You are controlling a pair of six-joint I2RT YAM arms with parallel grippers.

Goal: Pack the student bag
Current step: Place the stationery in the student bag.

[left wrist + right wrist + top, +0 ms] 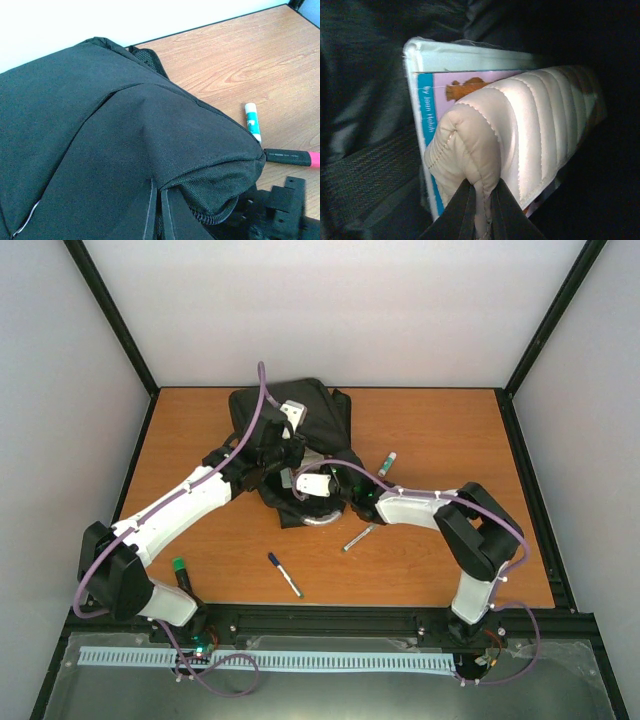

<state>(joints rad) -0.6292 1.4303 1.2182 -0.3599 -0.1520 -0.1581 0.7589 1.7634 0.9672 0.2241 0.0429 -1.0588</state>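
Near edge: a green-capped marker (181, 572) lies close by my left arm's base, and a blue pen (285, 575) lies on the wooden table (450, 440) between my two arms.
A little farther: a silver pen (359, 538) lies apart from the blue one, just in front of the bag.
Right pincer (481, 192): pressed together on the end seam of a beige quilted pouch (520, 145); I hold it inside the dark of the bag, flat against a book (427, 105) with a blue spine.
Left pincer (159, 192): pressed together, pinching a fold of the bag's black fabric, which rises to a peak at my fingers.
Student bag (320, 410): at the middle of the table toward its far edge, with both my arms reaching to it.
Right of the bag: a white glue stick (252, 120) lies just beside it, and a black pen with a pink end (292, 157) lies near that.
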